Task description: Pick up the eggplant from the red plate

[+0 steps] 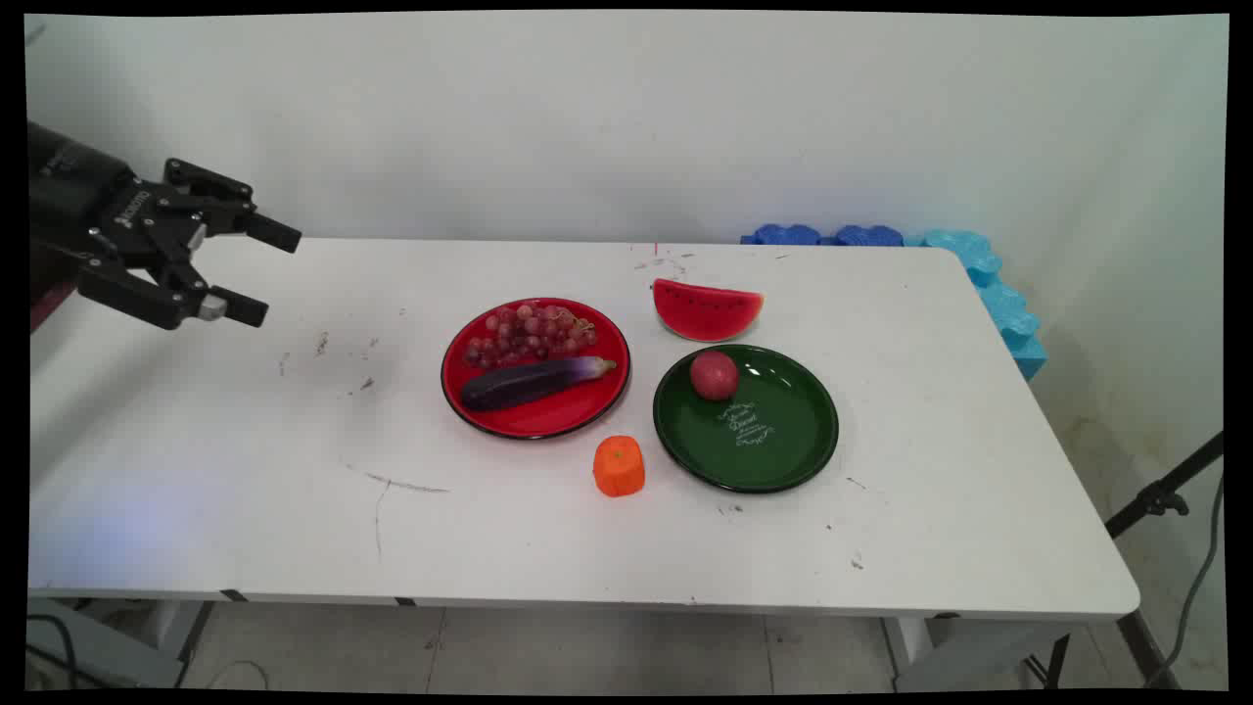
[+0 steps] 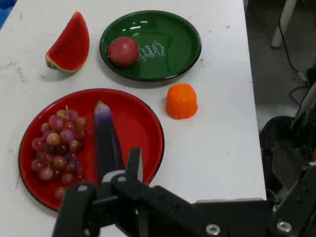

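My gripper point(image 1: 266, 274) hangs open and empty in the air over the table's left end, well left of everything on it. Nearest is a red plate point(image 1: 548, 421) carrying a bunch of purple-red grapes point(image 1: 529, 333) and a dark eggplant point(image 1: 533, 382). The hand view looks down on that red plate point(image 2: 143, 128), with the grapes point(image 2: 57, 148) and eggplant point(image 2: 106, 140) just beyond my black fingers point(image 2: 134, 165). To the right stands a green plate point(image 1: 773, 450) holding a red apple point(image 1: 714, 375).
A watermelon slice point(image 1: 707, 311) lies behind the green plate, and an orange carrot chunk point(image 1: 619, 466) stands in front, between the two plates. Blue foam pieces point(image 1: 989, 284) line the table's back right corner. A black stand leg point(image 1: 1160, 499) sits off the right side.
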